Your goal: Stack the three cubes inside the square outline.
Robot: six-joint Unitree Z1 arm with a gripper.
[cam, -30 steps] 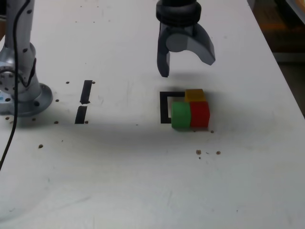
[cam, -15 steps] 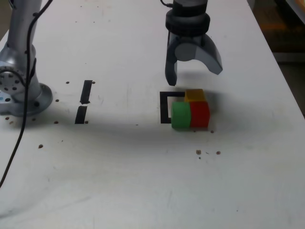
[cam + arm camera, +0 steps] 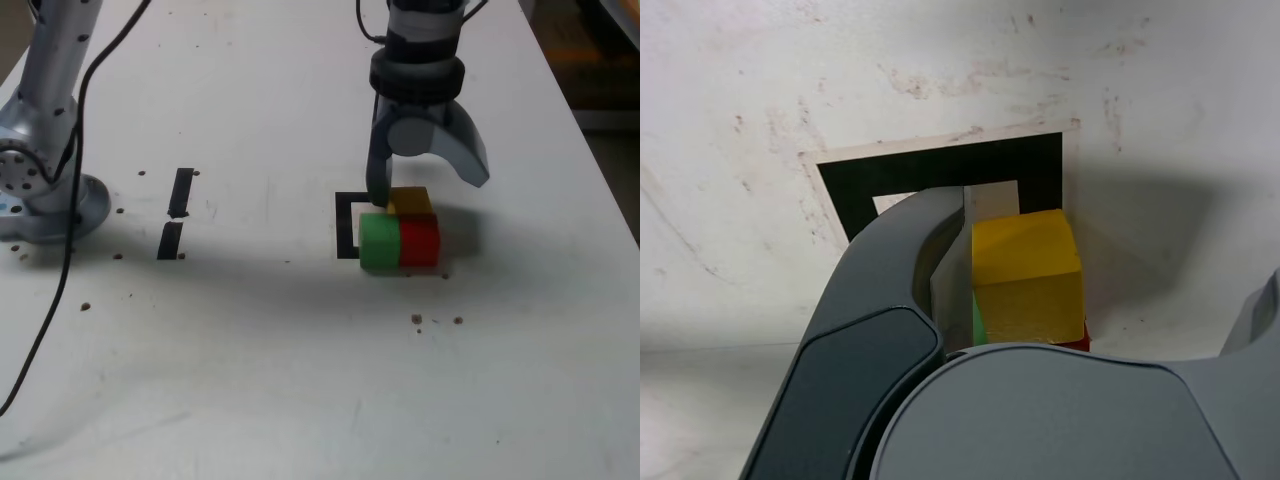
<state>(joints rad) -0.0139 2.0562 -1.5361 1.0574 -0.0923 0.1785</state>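
Exterior view: gripper [image 3: 425,190] hangs over the cube cluster with jaws spread wide and nothing held; one finger [image 3: 378,180] reaches down just behind the green cube [image 3: 379,242], the other stands out toward the exterior view's right, clear of the cubes; yellow cube [image 3: 411,201] sits behind the red cube [image 3: 419,243], green touching red on its left in this view; all three lie flat on the white table [image 3: 300,350], none stacked; they crowd the right part of the square outline [image 3: 347,225] and appear to spill past its edge. Wrist view: yellow cube [image 3: 1025,275] lies between the spread jaws, close beside the near finger [image 3: 940,260]; slivers of green and red show beneath it; outline [image 3: 940,175] lies beyond. Judgement: yellow seems the target; centre the jaws on it so neither finger clips a neighbour; descend straight, close evenly, lift vertically, since the touching cubes could drag.
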